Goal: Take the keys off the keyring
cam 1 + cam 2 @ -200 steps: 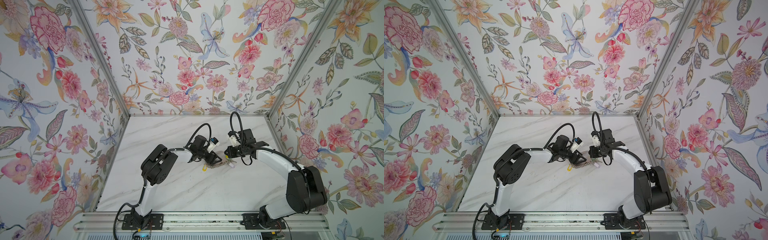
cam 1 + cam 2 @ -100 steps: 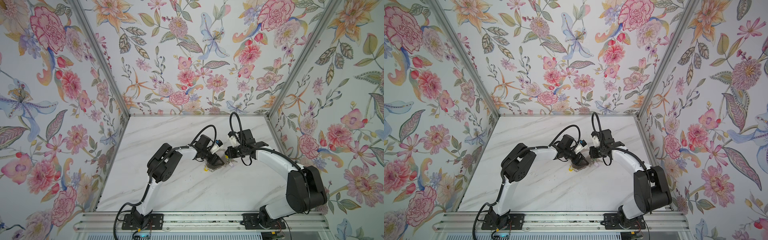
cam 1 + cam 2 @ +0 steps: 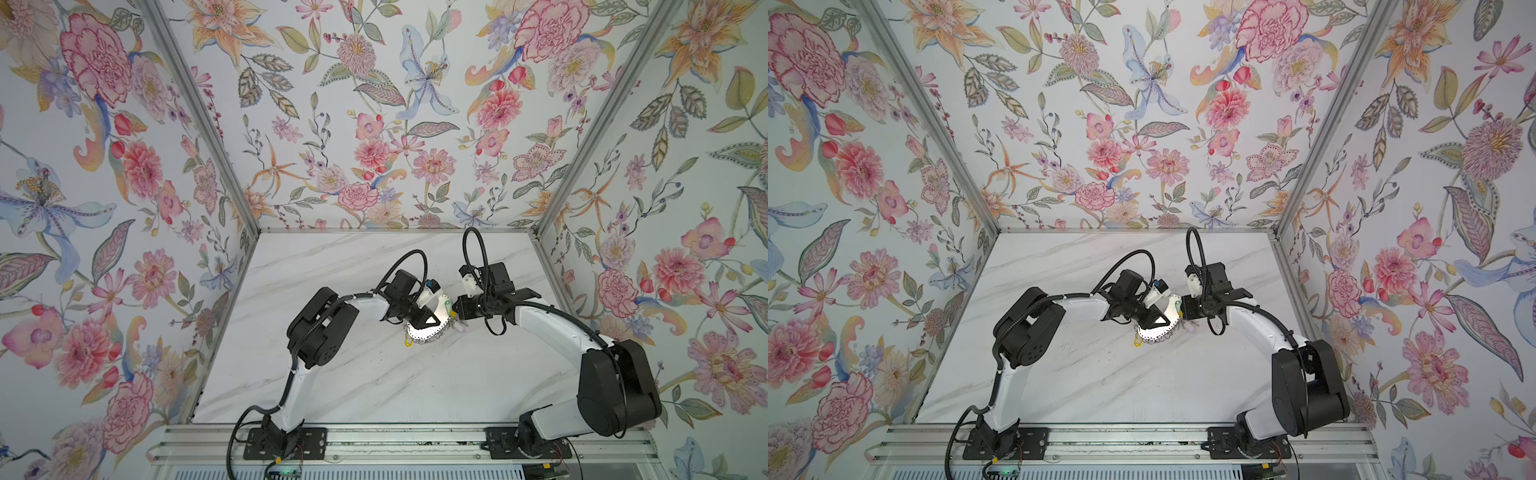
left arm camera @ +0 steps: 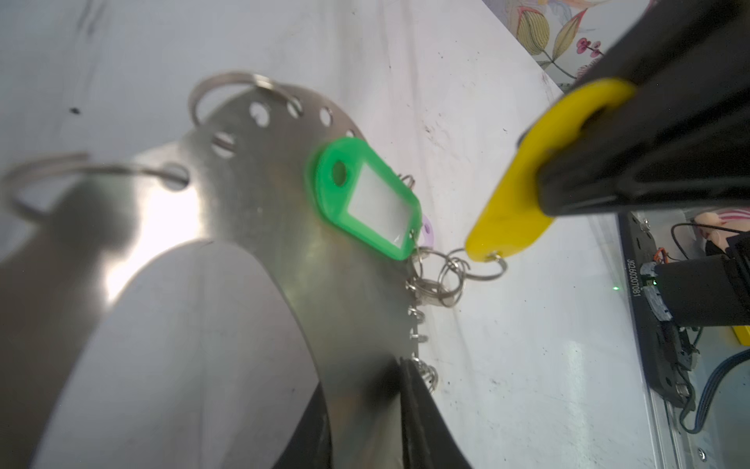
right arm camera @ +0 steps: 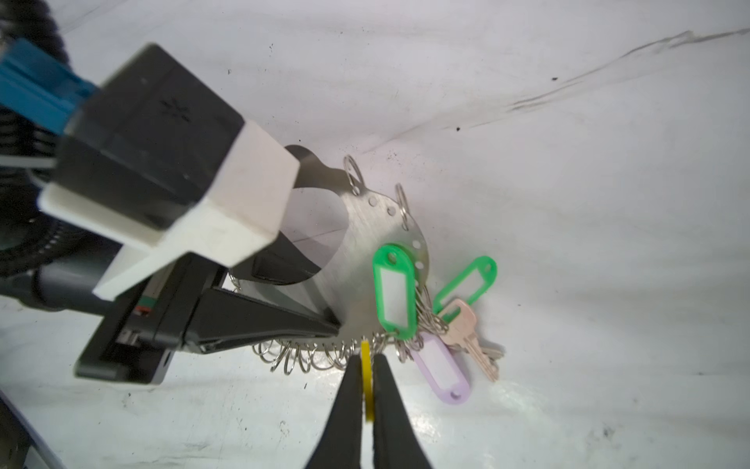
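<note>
Right tool (image 5: 368, 361) pinches the yellow tag (image 4: 519, 195). Left tool (image 5: 324, 298) grips the keyring's metal plate. Next, pull gently.

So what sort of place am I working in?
Likely a purpose-built robot test booth, not a home: floral wallpaper in metal framing, a marble-look tabletop, and an arm-mounting rail in front.

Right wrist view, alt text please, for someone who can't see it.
The right end effector pinches a yellow tag at the edge of a keyring gripped by the left end effector. Green tags, a purple tag and keys lie beside.
</note>
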### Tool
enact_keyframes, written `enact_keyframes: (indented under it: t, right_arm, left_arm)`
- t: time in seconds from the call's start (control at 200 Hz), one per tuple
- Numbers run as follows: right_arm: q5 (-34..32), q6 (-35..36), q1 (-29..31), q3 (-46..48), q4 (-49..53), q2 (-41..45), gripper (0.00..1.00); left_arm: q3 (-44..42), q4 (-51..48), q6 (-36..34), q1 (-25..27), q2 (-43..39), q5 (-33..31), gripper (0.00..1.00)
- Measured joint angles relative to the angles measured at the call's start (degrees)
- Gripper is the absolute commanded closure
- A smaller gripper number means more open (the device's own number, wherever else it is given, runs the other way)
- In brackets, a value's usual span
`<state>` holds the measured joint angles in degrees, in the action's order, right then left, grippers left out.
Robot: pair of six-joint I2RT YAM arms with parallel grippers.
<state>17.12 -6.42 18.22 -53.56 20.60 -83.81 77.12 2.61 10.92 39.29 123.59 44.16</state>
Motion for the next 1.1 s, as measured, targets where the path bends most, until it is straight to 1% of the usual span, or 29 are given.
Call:
enact_keyframes:
  t: [0.105, 0.21, 0.315, 0.4, 0.455, 0.545, 0.776, 0.856, 0.986, 1.101]
  right_arm:
    - [0.07, -0.33, 0.02, 1.51, -1.29, 0.35, 0.90]
    - [0.22, -0.92, 0.00, 2.89, -2.64, 0.35, 0.85]
    - [0.07, -1.68, -0.26, 4.26, -3.61, 0.35, 0.80]
    - [-0.02, -2.12, -0.50, 5.18, -4.15, 0.35, 0.79]
    - [0.00, -2.38, -0.70, 5.55, -4.66, 0.37, 0.76]
    - [0.20, -2.80, -0.68, 5.75, -5.66, 0.37, 0.76]
    - [3.93, -4.90, -0.33, 8.26, -11.54, 2.62, 0.74]
    - [5.97, -5.92, 0.87, 9.29, -14.60, 2.89, 0.71]
    - [8.79, -7.37, 3.30, 11.10, -19.61, 2.89, 0.71]
    - [10.60, -8.52, 3.89, 13.14, -23.93, 3.13, 0.71]
  left_arm:
    - [-1.62, -0.07, -0.07, -1.68, -1.81, -2.12, 0.94]
    - [-2.58, -1.66, -0.85, -2.84, -4.26, -4.63, 0.94]
    - [-2.60, -3.80, -2.03, -3.54, -6.82, -7.21, 0.94]
    - [-2.58, -5.29, -2.91, -3.98, -8.59, -8.41, 0.94]
    - [-2.56, -6.19, -3.34, -4.17, -9.44, -8.96, 0.94]
    - [-2.47, -7.72, -4.11, -4.31, -10.27, -10.10, 0.94]
    - [-1.66, -11.26, -4.98, -4.42, -12.11, -11.19, 0.94]
    - [-0.74, -12.20, -5.33, -4.52, -12.48, -11.23, 0.94]
    - [0.50, -13.77, -5.66, -4.74, -13.33, -11.15, 0.94]
    - [0.94, -14.78, -5.66, -5.05, -14.40, -10.10, 0.94]
